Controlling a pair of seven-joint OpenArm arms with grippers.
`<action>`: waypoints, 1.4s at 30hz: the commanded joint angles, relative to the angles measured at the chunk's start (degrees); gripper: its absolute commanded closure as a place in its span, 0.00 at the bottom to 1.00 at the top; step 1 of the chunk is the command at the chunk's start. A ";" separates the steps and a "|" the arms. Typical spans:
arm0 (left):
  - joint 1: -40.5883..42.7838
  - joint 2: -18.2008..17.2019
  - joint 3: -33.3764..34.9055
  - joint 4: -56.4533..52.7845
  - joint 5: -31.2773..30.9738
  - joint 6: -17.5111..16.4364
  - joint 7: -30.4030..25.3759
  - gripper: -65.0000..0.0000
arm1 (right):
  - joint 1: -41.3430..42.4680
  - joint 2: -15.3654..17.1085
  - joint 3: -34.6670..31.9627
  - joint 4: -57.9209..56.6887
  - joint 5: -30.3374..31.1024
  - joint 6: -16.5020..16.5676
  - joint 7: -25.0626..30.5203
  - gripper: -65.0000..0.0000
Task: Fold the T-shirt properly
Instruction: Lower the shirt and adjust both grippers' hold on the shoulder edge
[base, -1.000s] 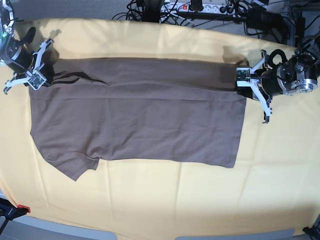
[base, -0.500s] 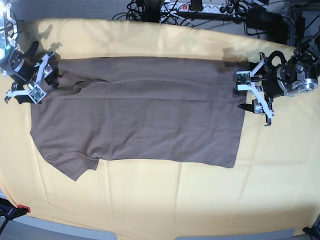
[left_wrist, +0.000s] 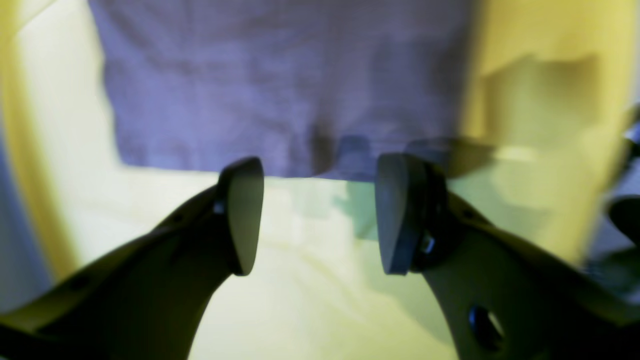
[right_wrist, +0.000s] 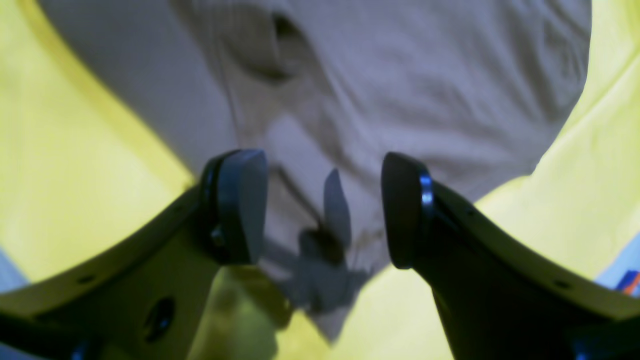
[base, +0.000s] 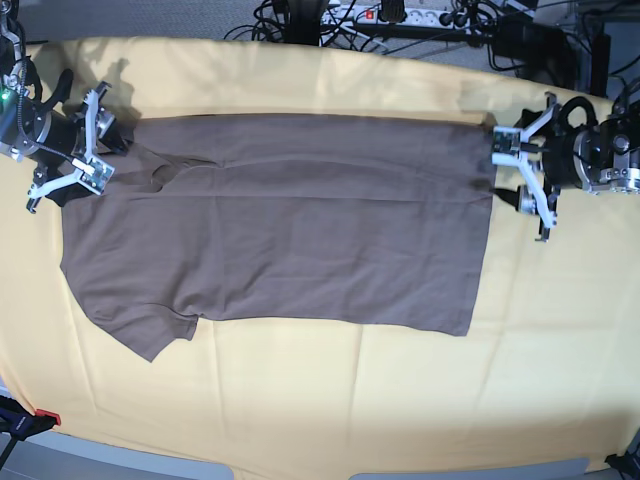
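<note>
Yellow cloth (base: 330, 400) covers the whole work surface, with cables and a power strip beyond its far edge. A brown T-shirt (base: 290, 230) lies flat on the cloth, its long axis running side to side across the base view, one sleeve sticking out at its near left corner. The right gripper (base: 88, 138) sits at the shirt's far left corner, by the neck end, jaws apart and holding nothing; its wrist view shows rumpled fabric directly between and beyond the pads. The left gripper (base: 528, 182) sits just off the shirt's far right corner, at the hem end, jaws also apart and empty; in its wrist view the hem edge lies straight ahead of the pads. Each arm is equally near its own end, so the shirt's far long edge spans between them.
</note>
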 joint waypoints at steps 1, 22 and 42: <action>-0.63 -1.92 -0.57 1.01 -1.84 -1.48 -0.39 0.45 | -0.52 1.99 0.79 1.16 0.50 -0.10 -0.57 0.42; -0.31 -1.42 -0.52 1.25 -5.16 -1.48 -0.50 0.45 | -7.80 4.72 0.76 -14.73 -12.11 -1.97 15.28 0.75; 5.77 4.42 -0.50 -3.58 5.62 -1.48 -0.87 0.45 | -6.88 4.68 0.76 -14.34 -11.87 -4.09 15.19 0.90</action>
